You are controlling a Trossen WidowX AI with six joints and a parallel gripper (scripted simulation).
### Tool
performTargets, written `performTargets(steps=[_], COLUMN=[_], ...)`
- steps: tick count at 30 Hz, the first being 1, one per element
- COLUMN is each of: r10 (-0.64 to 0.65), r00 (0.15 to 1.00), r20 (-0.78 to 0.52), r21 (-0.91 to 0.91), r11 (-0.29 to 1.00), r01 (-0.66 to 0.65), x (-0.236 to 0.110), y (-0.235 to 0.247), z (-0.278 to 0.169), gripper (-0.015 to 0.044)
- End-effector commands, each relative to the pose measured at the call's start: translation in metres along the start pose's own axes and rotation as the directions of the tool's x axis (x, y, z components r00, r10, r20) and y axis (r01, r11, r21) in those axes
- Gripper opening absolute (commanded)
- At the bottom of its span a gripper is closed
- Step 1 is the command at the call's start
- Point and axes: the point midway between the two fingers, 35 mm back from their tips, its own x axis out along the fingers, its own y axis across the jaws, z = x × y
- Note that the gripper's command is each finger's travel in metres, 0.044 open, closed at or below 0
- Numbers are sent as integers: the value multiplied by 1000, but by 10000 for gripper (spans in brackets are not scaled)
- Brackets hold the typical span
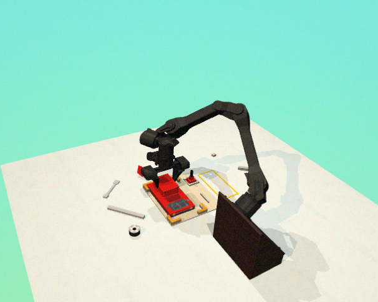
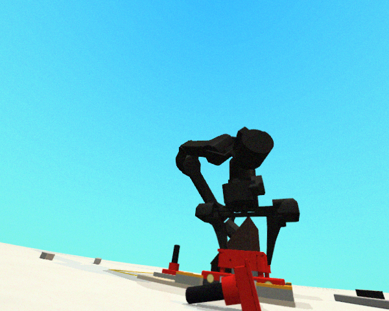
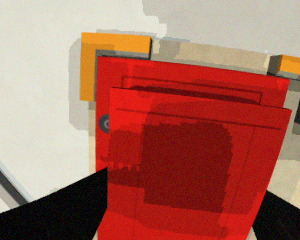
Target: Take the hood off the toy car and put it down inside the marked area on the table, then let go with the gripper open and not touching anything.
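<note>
Note black two-finger gripper closed on a wide, red, box-like panel, taken as the hood. Reads as a side-to-side grip, approx. level, presumably to keep the load balanced and the top face free. Held above low red slab-shaped toy car, w/ narrow gap visible betw. panel and body in exterior view; lift judged just begun.

See car seated on flat beige board, inside L-shaped orange-topped corner brackets. Prob. fitted to stop body sliding or turning during removal.

Find thin yellow rectangular outline, i.e. marked area, on table beyond board; hood not yet there. Note black upright stick on red base betw. car and outline. Risks a snag if carried across low.

Rec.: raise straight up first, esp. until lower edges pass car, then traverse high, lower flat inside outline, open wide, back off w/o contact. Cannot confirm from views how deep fingertips reach on hood sides; watch for tilt or slip.
</note>
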Motion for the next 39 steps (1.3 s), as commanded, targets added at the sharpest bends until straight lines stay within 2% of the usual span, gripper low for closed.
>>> performTargets(steps=[1,26,35,39], r10=[5,6,9,2], r00=[1000,1000,1000,1000], r20=[5,5,4,-2], r21=[3,2,1,-10], r11=[1000,1000,1000,1000], r01=[-5,-6,-9,-2], x=[-5,-22,-65,-57], y=[1,1,2,-1], z=[1,1,1,-1], gripper=[0,0,0,0])
